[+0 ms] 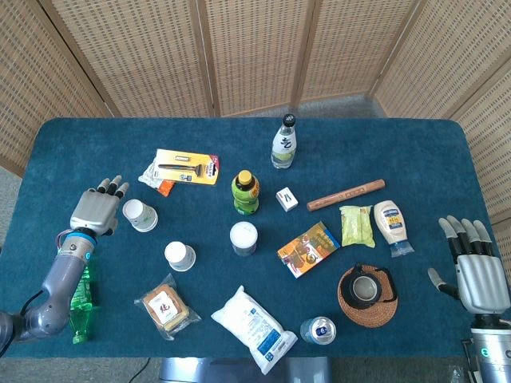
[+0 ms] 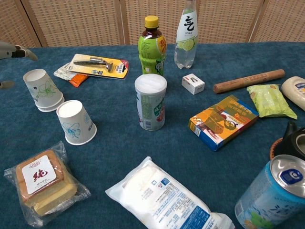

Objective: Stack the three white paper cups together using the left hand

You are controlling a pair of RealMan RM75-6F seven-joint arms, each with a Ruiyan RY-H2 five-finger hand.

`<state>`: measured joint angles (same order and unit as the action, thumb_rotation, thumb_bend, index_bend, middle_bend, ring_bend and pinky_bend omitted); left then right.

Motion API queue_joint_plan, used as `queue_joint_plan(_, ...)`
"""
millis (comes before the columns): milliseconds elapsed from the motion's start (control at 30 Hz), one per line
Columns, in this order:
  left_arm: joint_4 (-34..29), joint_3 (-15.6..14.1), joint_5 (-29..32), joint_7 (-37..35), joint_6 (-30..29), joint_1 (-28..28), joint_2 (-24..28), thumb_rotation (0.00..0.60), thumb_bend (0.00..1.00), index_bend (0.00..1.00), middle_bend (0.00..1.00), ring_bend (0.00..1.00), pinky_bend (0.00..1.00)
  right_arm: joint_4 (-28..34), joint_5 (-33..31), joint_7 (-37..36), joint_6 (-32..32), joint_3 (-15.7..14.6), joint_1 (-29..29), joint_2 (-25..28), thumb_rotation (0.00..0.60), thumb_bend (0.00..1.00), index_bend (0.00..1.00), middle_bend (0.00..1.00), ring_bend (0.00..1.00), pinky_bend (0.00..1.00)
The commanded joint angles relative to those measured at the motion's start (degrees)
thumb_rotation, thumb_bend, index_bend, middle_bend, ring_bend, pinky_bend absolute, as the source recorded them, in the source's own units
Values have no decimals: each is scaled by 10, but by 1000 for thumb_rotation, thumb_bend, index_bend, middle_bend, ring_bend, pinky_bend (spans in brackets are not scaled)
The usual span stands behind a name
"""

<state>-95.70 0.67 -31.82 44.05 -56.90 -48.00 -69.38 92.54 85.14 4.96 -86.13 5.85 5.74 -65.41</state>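
Two white paper cups with flower prints stand nested upside down as one stack (image 1: 140, 215) (image 2: 43, 90) at the table's left. A third white cup (image 1: 180, 255) (image 2: 75, 122) stands upside down by itself, nearer the front. My left hand (image 1: 95, 210) is open just left of the stack, apart from it, fingers spread; in the chest view only its fingertips (image 2: 19, 51) show at the left edge. My right hand (image 1: 474, 270) rests open at the table's right edge, holding nothing.
Near the cups lie a razor pack (image 1: 184, 167), a wrapped cake (image 1: 165, 308), a green bottle lying flat (image 1: 79, 297), and a white tub (image 1: 243, 237). A green tea bottle (image 1: 246, 191), a white bag (image 1: 254, 327) and other goods fill the middle and right.
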Motion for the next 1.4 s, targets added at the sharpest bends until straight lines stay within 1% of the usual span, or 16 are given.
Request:
queue_joint_plan(33,10,-2,2,0,5,-2,-10,600,501,0,0,1,334,0,-1,0,1,0,0,0,600,297,5,0,0,0)
queue_joint_plan(100,17,-3,-1,-4,10,-2,-17,600,501,10,9,47,388,-1,-1,-1,1,0,1,-1,600,297,4,0,0,0)
queue_joint_plan(167,26,-4,-7,-9,15,-2,-25,600,501,36,40,118,437,-2,0,-1,2,0,1,-1,600,296,4,0,0,0)
queue_joint_plan(300,43,-4,-15,-18,20,-1,-41,600,501,98,88,150,457,-2,-1,-1,2,-1,1,-1,600,298,4,0,0,0)
queue_joint_plan(367,52,-4,-20,-23,20,0,-49,600,501,128,143,173,467,-2,-1,-2,2,-1,0,-1,600,299,4,0,0,0)
queue_joint_plan(467,61,-4,-27,-31,23,3,-57,600,501,193,283,211,476,-3,-2,-3,2,0,1,-1,600,299,5,0,0,0)
queue_joint_plan(633,67,-3,-43,-41,19,7,-62,600,504,297,395,270,497,-3,-1,-3,2,0,1,-2,600,300,4,0,0,0)
queue_joint_plan(700,66,-3,-49,-41,14,8,-61,600,506,313,405,283,502,-3,-1,-3,1,0,1,-1,600,300,4,0,0,0)
queue_joint_plan(833,57,1,-53,-44,7,10,-53,600,506,310,400,283,502,-2,0,-2,1,0,1,-1,600,304,4,0,0,0)
queue_joint_plan(933,41,6,-57,-48,2,12,-40,600,505,310,400,283,502,-1,0,-3,1,-1,1,-1,600,304,5,0,0,0)
queue_joint_plan(1033,12,15,-64,-56,-7,12,-19,600,506,312,401,283,502,-1,0,-2,2,-1,1,-2,600,305,5,0,0,0)
queue_joint_plan(1133,-35,31,-74,-73,-13,13,12,600,506,312,401,283,501,0,1,-1,2,-1,1,-2,600,305,4,0,0,0)
queue_joint_plan(1267,-113,49,-95,-85,-19,10,65,600,506,313,402,284,499,1,2,1,2,-2,1,-3,600,308,5,0,0,0)
queue_joint_plan(1400,-190,54,-108,-78,-23,6,110,600,506,315,405,283,497,1,1,1,3,-3,1,-5,600,305,5,0,0,0)
